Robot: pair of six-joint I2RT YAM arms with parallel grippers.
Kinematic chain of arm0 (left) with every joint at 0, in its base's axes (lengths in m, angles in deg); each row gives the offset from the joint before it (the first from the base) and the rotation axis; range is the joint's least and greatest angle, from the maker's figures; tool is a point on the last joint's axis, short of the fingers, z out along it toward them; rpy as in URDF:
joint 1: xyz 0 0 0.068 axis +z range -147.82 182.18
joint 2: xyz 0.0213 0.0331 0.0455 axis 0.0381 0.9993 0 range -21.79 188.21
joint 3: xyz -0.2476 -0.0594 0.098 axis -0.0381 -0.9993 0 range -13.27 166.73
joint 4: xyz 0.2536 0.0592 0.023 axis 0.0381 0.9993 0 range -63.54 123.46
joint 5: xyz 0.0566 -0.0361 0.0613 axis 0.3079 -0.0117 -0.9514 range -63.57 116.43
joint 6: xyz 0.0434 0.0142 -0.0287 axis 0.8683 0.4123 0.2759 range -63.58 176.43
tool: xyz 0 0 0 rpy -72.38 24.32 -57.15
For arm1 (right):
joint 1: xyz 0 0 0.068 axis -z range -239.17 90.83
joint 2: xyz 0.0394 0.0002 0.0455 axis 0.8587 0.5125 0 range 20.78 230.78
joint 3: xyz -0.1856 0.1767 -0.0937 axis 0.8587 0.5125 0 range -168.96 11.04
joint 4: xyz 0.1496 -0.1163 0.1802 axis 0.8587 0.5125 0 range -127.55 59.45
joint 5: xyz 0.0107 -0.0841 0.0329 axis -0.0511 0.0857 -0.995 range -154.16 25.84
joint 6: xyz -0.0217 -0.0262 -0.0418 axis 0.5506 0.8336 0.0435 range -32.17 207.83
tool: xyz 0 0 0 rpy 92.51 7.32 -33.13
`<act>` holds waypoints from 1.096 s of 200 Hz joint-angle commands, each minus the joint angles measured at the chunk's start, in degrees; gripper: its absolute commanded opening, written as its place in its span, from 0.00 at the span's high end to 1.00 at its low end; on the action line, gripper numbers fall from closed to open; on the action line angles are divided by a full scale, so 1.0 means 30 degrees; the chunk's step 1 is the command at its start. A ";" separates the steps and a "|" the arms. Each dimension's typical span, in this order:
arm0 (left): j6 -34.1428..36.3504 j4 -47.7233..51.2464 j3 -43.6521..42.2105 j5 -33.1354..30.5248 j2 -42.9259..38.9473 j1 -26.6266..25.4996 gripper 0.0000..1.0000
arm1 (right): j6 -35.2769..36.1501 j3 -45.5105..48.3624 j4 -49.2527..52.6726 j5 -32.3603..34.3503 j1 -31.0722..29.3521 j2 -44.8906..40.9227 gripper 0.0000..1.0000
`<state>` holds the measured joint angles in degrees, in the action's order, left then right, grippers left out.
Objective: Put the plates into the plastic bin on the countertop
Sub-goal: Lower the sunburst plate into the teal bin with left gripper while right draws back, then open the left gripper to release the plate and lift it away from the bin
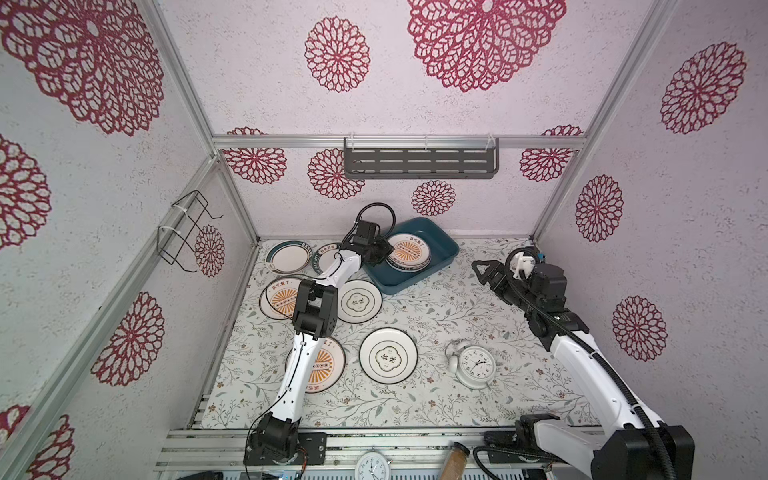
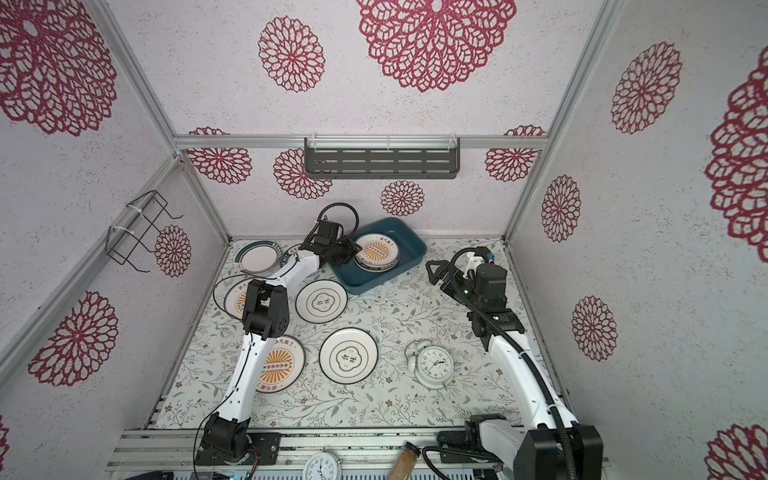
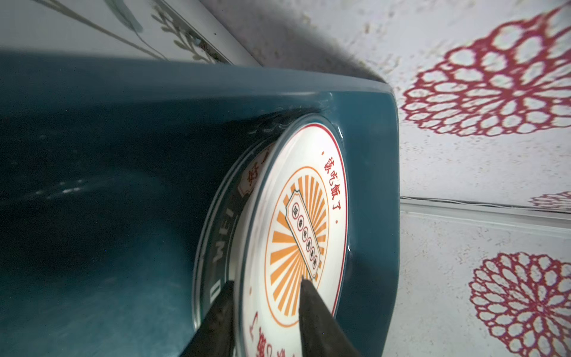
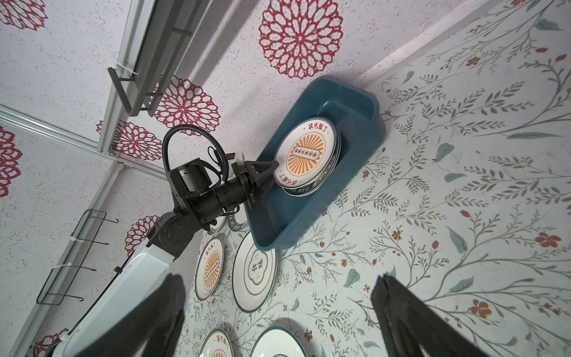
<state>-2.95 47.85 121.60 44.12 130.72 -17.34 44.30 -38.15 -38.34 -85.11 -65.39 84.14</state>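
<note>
Left gripper [image 3: 265, 282], jaws parted astride the rim of the orange sunburst plate [image 3: 309, 216], which lies atop a stack [image 4: 296, 191] inside the plastic bin [image 1: 440, 245]. Right gripper [image 4: 279, 278], spread wide and empty, hovers well to the bin's right above the countertop [image 1: 436, 316]; six plates [image 1: 388, 355] lie outside it.

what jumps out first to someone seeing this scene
The dark teal plastic bin at the back of the countertop draws the eye: an orange sunburst plate tops a stack inside, the left claw straddling its rim. Big red floral medallions cover the walls; a white alarm clock sits front right.
</note>
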 commanded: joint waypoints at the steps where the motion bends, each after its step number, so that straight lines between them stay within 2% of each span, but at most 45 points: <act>1: 0.0623 0.0092 0.0454 0.0046 -0.0370 -0.0186 0.57 | 0.0359 -0.0743 -0.0344 0.0190 -0.0095 0.0042 0.01; 32: 0.1484 0.0881 0.0499 -0.0536 -0.0889 -0.0288 0.47 | 0.0359 -0.0663 -0.0394 0.0186 -0.0123 0.0026 0.01; 79: 0.2466 0.2506 0.0929 -0.0845 -0.1381 -0.0322 0.22 | 0.0676 -0.0625 0.0027 0.0456 -0.0110 -0.0157 0.01; 114: 0.3934 0.3950 0.1025 -0.2297 -0.2315 -0.0481 0.14 | 0.1423 -0.0801 0.0708 0.0876 -0.0109 -0.0229 0.01; 151: 0.5931 0.5000 0.0790 -0.3593 -0.3851 -0.0465 0.10 | 0.2105 -0.0963 0.1175 0.0892 -0.0205 -0.0262 0.01; 180: 0.7008 0.2943 -0.2348 -0.3717 -0.6413 -0.0493 0.07 | 0.2533 -0.0847 0.1302 0.0408 -0.0515 -0.0036 0.01; 192: 0.7428 0.1806 -0.4021 -0.3443 -0.7667 -0.0492 0.04 | 0.2658 -0.0845 0.1585 0.0291 -0.0669 0.0142 0.01; 195: 0.7534 0.1605 -0.4412 -0.3438 -0.7976 -0.0492 0.01 | 0.2697 -0.0817 0.1658 0.0287 -0.0720 0.0151 0.01; 219: 0.8376 0.0355 -0.7207 -0.3139 -1.0408 -0.0469 0.03 | 0.2898 -0.0712 0.1815 0.0089 -0.1133 0.0298 0.01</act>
<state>17.71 55.06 106.23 34.50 105.91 -18.57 50.73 -38.77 -33.47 -83.87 -67.57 84.79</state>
